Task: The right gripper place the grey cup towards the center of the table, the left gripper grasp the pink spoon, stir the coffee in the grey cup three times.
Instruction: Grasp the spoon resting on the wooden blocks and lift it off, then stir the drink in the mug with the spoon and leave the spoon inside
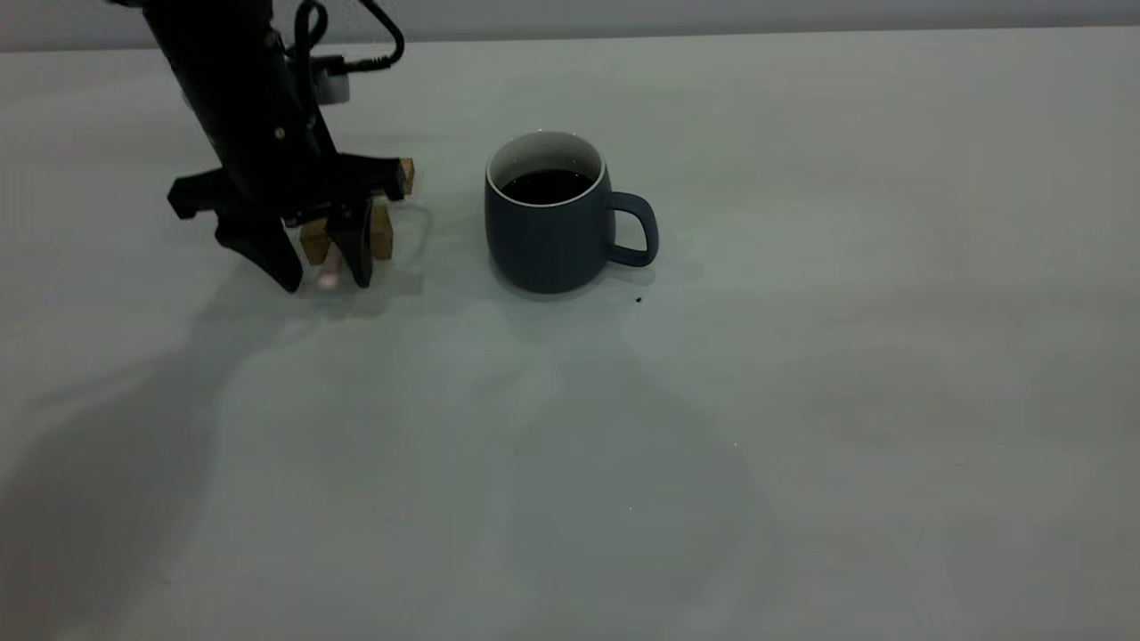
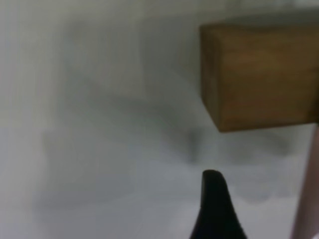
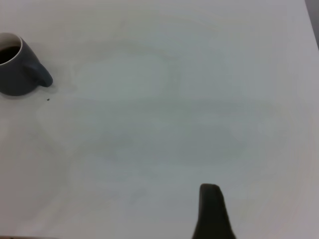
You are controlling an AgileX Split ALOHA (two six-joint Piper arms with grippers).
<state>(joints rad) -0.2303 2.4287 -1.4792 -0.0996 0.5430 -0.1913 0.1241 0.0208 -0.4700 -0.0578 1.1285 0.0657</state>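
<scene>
On the table's [image 1: 802, 401] left side, my left gripper [image 1: 325, 267] stands with jaws spread around the pink spoon [image 1: 329, 271].
Most of the spoon is hidden behind the fingers and wooden blocks [image 1: 383, 231]; I see only its pale handle end. Beside them the grey cup [image 1: 548, 223] holds dark coffee [image 1: 545, 185].

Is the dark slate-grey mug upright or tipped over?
Upright: the dark slate-grey mug stands on its base, rim up, with level dark coffee inside.
</scene>
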